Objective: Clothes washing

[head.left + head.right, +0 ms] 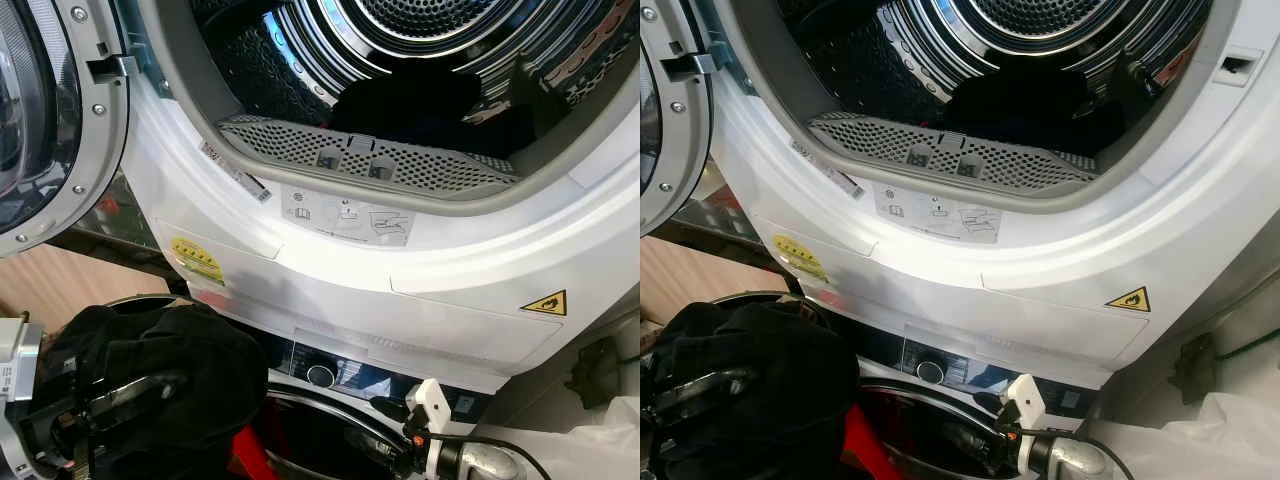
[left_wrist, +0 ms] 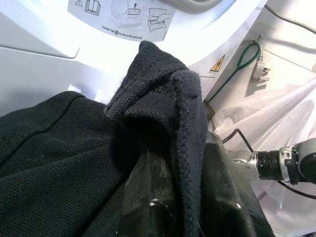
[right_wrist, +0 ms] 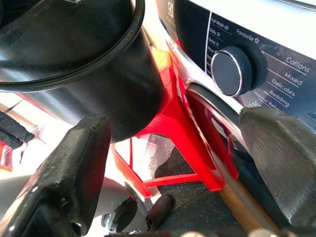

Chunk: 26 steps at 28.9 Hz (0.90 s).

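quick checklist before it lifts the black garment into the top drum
1. Left end effector shut on the black garment: ok.
2. Dryer door swung open: ok.
3. Drum opening free: cannot tell, dark clothes already lie inside.
4. Lint filter seated at the drum's lower rim: ok.
5. Right end effector open, empty, low by the washer dial: ok.

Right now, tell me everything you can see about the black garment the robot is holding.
The black garment is a dark, fine-meshed knit, bunched into a loose heap with a ribbed, collar-like edge folded up at the top, as the left wrist view shows. The left gripper is shut on it, the cloth pinched between both fingers, which show in large part. It is held low on the robot's left, below the open dryer's white front and in front of the washer underneath. It looks limp; whether it is wet cannot be told.
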{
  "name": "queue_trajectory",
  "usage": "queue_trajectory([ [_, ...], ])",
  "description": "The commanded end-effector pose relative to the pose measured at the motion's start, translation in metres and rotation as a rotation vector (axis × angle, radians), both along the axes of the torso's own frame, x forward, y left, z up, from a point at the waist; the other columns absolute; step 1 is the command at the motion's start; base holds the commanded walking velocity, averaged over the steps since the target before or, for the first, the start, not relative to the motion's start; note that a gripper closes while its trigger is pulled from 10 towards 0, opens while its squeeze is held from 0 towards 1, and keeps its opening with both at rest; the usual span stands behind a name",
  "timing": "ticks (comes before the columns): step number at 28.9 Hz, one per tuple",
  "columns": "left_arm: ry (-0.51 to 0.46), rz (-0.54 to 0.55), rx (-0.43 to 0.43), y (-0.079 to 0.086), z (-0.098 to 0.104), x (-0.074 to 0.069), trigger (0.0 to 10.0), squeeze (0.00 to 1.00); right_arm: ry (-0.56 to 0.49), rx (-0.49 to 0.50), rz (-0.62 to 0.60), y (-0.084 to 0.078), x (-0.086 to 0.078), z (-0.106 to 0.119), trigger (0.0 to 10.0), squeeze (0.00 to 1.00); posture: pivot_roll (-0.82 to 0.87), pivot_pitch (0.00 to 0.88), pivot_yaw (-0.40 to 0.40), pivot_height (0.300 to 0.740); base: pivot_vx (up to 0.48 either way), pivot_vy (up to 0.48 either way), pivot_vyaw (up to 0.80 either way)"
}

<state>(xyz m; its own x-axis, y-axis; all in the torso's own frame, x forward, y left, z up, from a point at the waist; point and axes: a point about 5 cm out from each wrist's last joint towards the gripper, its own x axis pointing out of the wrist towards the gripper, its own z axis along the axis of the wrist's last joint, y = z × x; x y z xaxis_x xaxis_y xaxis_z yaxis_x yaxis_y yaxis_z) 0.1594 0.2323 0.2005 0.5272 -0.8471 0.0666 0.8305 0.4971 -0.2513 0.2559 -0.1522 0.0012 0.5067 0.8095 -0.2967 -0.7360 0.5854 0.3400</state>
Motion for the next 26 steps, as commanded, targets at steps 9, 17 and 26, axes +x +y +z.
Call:
queue_trajectory([
  [9, -0.059, -0.218, 0.014, -0.022, 0.021, 0.017, 10.0, 0.00, -0.009, 0.023, -0.029, -0.002, 0.008, 0.006, 10.0, 0.00, 0.13, 0.064, -0.018, 0.740, 0.000, 0.000, 0.00],
  [17, -0.018, -0.321, 0.007, -0.033, 0.015, 0.019, 10.0, 0.00, -0.049, 0.037, -0.078, -0.015, 0.015, 0.015, 10.0, 0.00, 0.11, 0.067, -0.004, 0.740, 0.000, 0.000, 0.00],
  [26, 0.034, -0.328, -0.008, -0.034, 0.005, 0.018, 10.0, 0.00, -0.050, 0.052, -0.055, -0.053, 0.014, 0.030, 10.0, 1.00, 0.10, 0.067, 0.000, 0.740, 0.000, 0.000, 0.00],
])
